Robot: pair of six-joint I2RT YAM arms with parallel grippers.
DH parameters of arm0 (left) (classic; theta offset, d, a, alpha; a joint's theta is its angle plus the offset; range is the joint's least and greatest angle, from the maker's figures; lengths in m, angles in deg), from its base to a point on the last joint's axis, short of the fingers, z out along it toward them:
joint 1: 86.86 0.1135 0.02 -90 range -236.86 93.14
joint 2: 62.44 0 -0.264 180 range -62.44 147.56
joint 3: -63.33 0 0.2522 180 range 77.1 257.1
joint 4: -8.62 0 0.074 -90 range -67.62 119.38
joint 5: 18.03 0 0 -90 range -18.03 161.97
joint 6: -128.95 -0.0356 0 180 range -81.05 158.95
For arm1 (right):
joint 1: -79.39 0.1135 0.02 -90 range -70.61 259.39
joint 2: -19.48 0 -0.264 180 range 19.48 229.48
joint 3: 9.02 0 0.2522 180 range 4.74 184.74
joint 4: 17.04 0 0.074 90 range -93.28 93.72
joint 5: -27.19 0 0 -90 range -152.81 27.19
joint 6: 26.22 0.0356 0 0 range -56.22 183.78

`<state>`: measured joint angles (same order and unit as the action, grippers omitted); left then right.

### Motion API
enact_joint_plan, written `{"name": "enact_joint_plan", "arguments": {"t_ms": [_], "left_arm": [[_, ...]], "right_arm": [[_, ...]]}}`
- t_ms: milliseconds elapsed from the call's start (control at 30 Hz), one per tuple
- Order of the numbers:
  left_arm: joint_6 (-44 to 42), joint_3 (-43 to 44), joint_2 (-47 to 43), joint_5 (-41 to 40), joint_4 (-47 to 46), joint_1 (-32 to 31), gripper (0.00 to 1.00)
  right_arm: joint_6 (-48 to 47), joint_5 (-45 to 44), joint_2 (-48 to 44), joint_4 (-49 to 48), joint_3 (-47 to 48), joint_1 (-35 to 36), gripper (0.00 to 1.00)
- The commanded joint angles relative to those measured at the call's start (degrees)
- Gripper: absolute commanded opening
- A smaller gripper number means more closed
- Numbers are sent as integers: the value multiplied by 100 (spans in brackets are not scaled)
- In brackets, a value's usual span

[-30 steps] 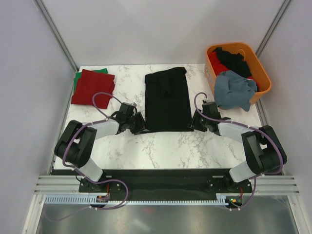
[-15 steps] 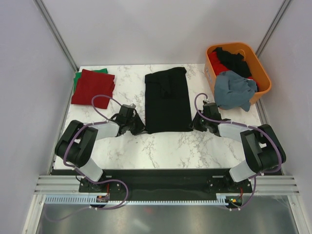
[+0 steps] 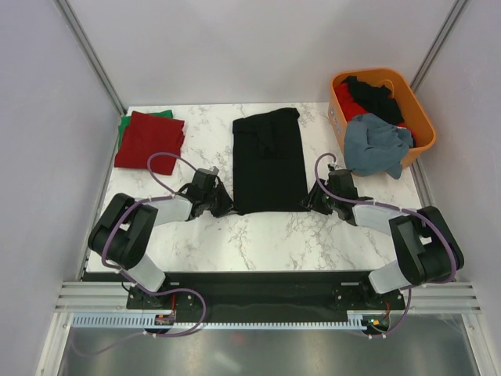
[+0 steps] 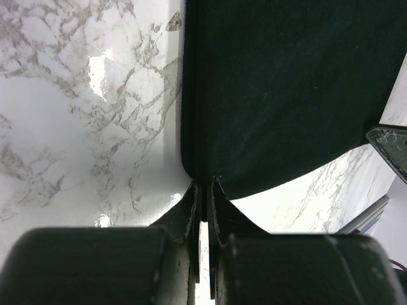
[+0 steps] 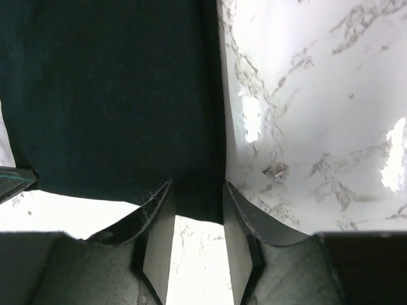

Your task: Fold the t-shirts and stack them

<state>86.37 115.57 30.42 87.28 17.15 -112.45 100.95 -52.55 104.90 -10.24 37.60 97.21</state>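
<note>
A black t-shirt (image 3: pixel 270 160) lies folded into a long strip at the table's middle. My left gripper (image 3: pixel 228 206) is at its near left corner. In the left wrist view (image 4: pixel 203 185) the fingers are pressed together on the hem of the black cloth (image 4: pixel 280 95). My right gripper (image 3: pixel 308 202) is at the near right corner. In the right wrist view (image 5: pixel 197 190) it is open, and its fingers straddle the shirt's corner (image 5: pixel 114 95). A folded dark red shirt (image 3: pixel 149 139) lies on a green one (image 3: pixel 124 130) at the far left.
An orange basket (image 3: pixel 423 135) stands at the far right. It holds a grey-blue shirt (image 3: pixel 377 146) hanging over its near rim, a black one (image 3: pixel 377 95) and a red one (image 3: pixel 348 99). Walls close in the table on the left, back and right.
My left gripper's fingers have come together at the shirt's near left corner. My right gripper has shifted slightly nearer, at the near right corner. The shirt has not moved.
</note>
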Motion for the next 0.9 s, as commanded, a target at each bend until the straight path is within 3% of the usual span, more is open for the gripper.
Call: {"name": "enact_joint_plan", "arguments": {"t_ms": [0, 267, 433, 567, 700, 867], "left_arm": [[-5, -227, 110, -450, 234, -43, 2], [4, -262, 83, -468, 198, -61, 2], [4, -236, 92, -538, 216, -96, 2], [66, -33, -545, -1088, 1443, -463, 2], [188, -209, -1539, -1390, 2216, -833, 2], [478, -525, -2745, -1514, 3062, -1255, 2]], "right_arm": [[-34, -165, 18, 854, -386, 10, 42], [19, -191, -88, 758, -518, 11, 32], [19, -130, 26, 749, -474, 2, 0], [-122, -103, -70, 1205, -307, 2, 0], [44, 37, -972, 1557, -535, 10, 0], [264, 222, -2300, 2707, -755, 98, 0]]}}
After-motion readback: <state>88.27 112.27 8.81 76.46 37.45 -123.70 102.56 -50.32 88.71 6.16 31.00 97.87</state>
